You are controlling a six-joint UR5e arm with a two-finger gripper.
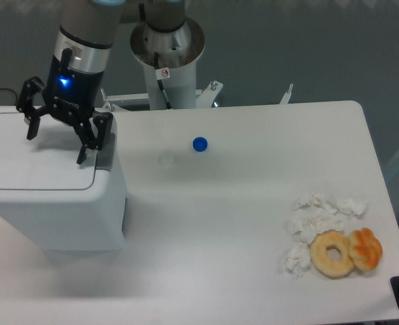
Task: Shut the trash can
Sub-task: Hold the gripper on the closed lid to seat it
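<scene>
Hovering over the far half of the lid, the black two-finger hand (56, 139) is hanging with its fingers spread wide apart and holding nothing. Directly beneath it is sitting the large white boxy plastic trash can (54, 196) with rounded corners, standing at the left end of the white desk (240, 223). Its flat white hinged lid (34, 159) is lying level with the rim, with no dark gap showing along the near edge, so the bin is looking shut, or very nearly so. A grey latch strip (107, 150) is running along the right edge of the lid, just beside the hand's right finger. The lid lies straight below the hand, so any last press would be going straight down; otherwise the hand only needs lifting away.

Further right on the desk, a small blue round cap (199, 143) is sitting well apart from the bin. At the near right, crumpled white tissues (318, 220) are lying beside a pale ring doughnut (333, 253) and an orange glazed pastry (366, 248), which are touching each other.
</scene>
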